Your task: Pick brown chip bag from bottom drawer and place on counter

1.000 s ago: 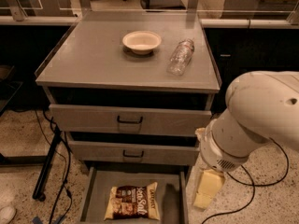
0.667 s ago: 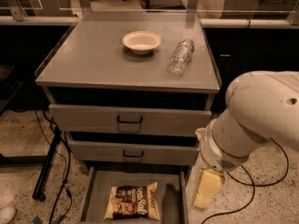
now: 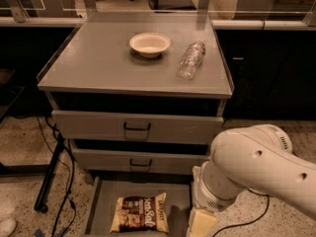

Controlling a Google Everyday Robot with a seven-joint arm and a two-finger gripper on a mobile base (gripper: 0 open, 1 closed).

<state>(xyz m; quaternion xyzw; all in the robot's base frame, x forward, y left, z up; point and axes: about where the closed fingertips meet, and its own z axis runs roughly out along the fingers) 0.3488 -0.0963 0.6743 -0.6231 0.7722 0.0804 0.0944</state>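
The brown chip bag (image 3: 140, 214) lies flat on the grey floor of the open bottom drawer (image 3: 101, 206), dark centre with white lettering facing up. My gripper (image 3: 200, 225) hangs at the end of the big white arm (image 3: 256, 167), low at the drawer's right edge, just right of the bag and not touching it. Its lower end is cut off by the bottom of the view. The counter (image 3: 94, 58) is the grey cabinet top above.
A cream bowl (image 3: 149, 44) and a clear plastic bottle (image 3: 190, 59) lying on its side sit on the counter. Two upper drawers with black handles (image 3: 137, 127) are shut. A black stand and cables (image 3: 52, 177) stand left of the cabinet.
The arm and gripper have moved down and to the left, closer to the bottom drawer's right edge. The bag, bowl and bottle have not moved.
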